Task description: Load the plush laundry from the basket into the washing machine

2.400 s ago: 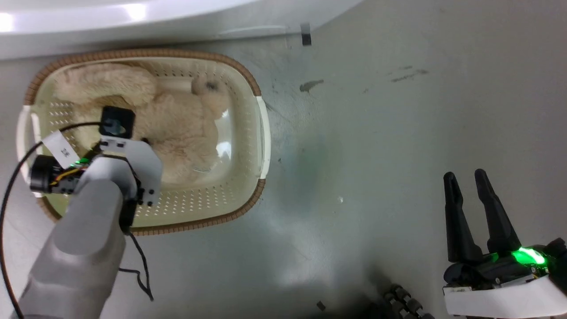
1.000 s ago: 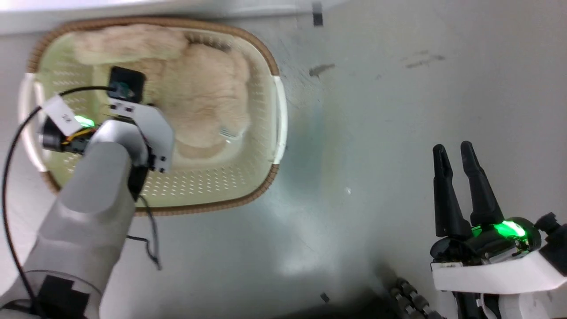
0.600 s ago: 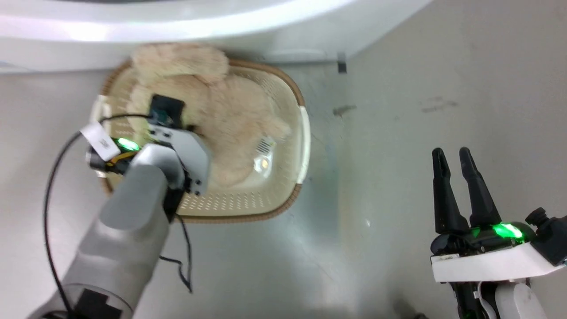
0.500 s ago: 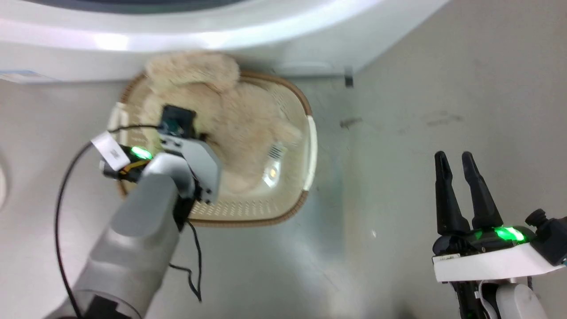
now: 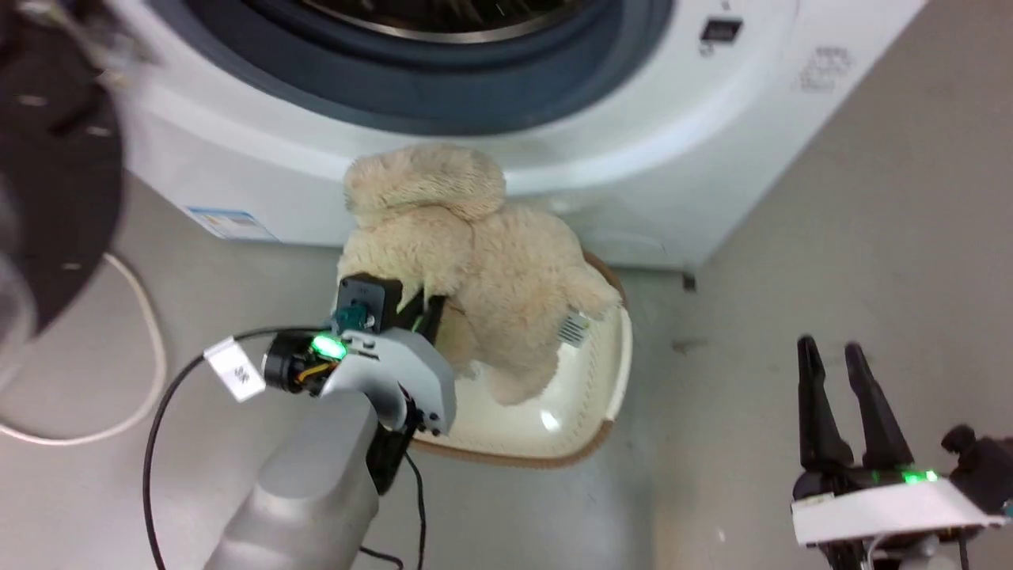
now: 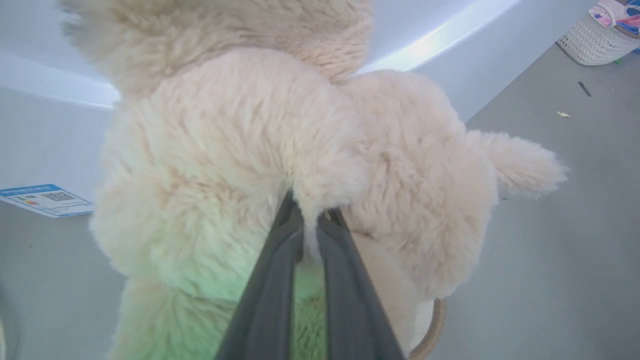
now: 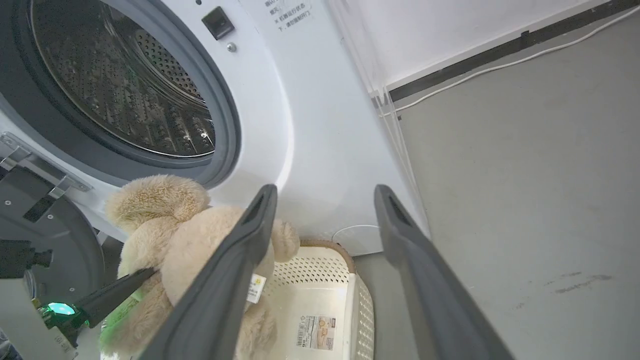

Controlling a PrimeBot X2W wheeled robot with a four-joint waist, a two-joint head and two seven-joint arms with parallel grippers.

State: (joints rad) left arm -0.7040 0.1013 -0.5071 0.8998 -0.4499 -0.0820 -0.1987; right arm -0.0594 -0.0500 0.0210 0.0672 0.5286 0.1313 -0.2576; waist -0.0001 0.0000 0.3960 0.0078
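Plush point(image 5: 475, 269) hangs over basket point(image 5: 609, 372), just below washer point(image 5: 633, 158) port, pinched in left tool point(image 6: 311, 216); tips buried in fur. Basket mostly hidden. Right tool point(image 5: 829, 345) wide, empty. Basket sticker point(image 7: 312, 332), washer's blue label point(image 6: 47, 200): print unreadable.

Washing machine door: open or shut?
Open. The perforated drum is exposed inside the grey port ring, and the door is swung aside.

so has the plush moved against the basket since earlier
Yes, upward: it lay inside the basket; now the plush hangs from the left claw, above the rim, before the washing machine.
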